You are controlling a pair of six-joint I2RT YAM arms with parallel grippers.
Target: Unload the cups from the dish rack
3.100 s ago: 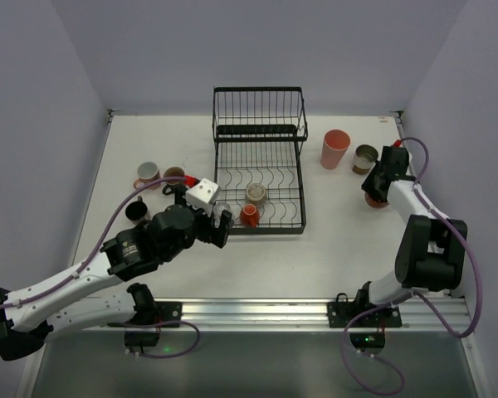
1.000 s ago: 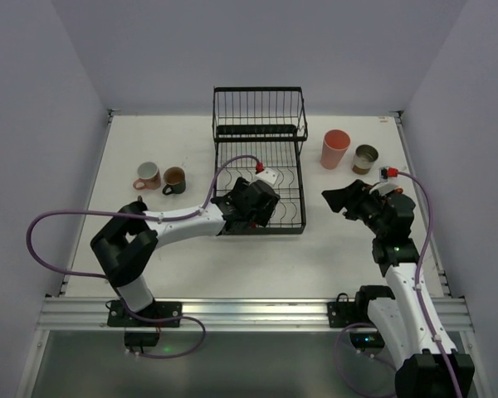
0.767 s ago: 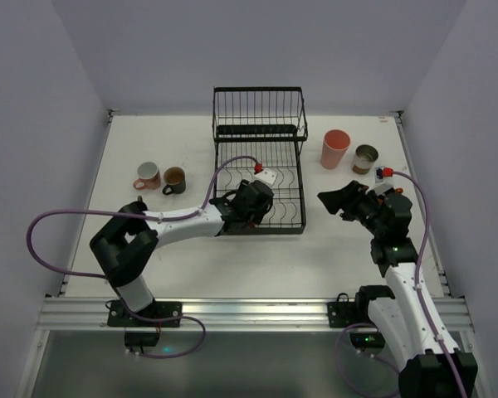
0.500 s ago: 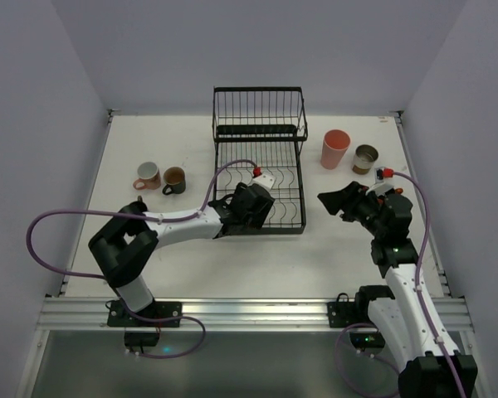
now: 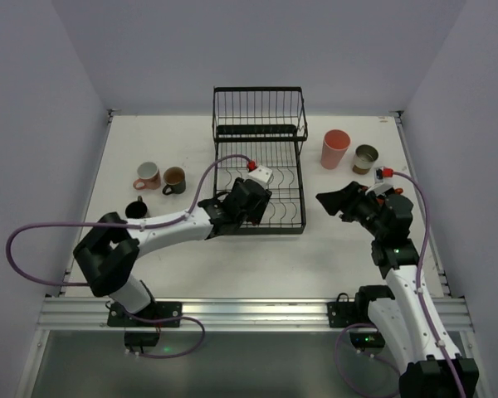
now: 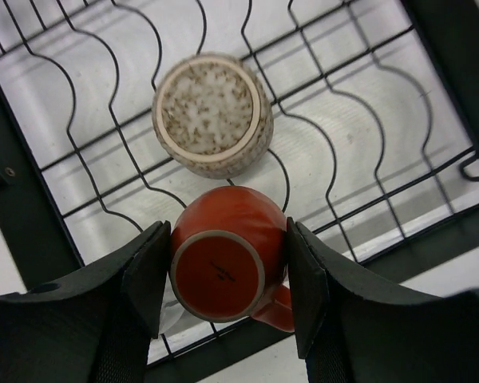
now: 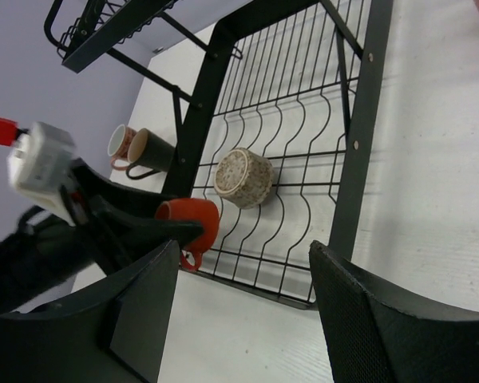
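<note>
**Operator:** What is the state of the left gripper?

**Technician:** The left gripper [image 6: 227,235] is closed on the orange-red mug [image 6: 223,267]. In the left wrist view, its fingers [image 6: 144,279] lie against opposite sides of the mug body. The mug is upside down with its base toward the camera. Its handle points to the lower right of that frame.

**Operator:** Where is the mug?

**Technician:** It is in the lower tray of the dish rack [image 5: 301,189], near the middle of the tray's lower edge in the top view. I cannot tell whether it rests on the wires or is raised off them.

**Operator:** What else is in the rack?

**Technician:** There is one speckled cup [image 6: 211,112], also upside down. It sits on the curved dividers just above the mug in the left wrist view.

**Operator:** What is the state of the right gripper?

**Technician:** The right gripper [image 5: 330,201] is wide open and holds nothing. It hangs over the table [image 5: 257,257] just right of the rack, with its fingers pointing toward the tray.

**Operator:** Which cups are on the table?

**Technician:**
- **Upper right of the top view:** a pink tumbler [image 5: 335,148] stands upright, with a grey-beige cup [image 5: 365,157] just beside it.
- **Left of the rack:** a pink mug [image 5: 148,175] and a brown mug [image 5: 174,177] stand side by side.
- **Below those two in the frame:** a black cup [image 5: 136,210] stands close to the left arm.
</note>
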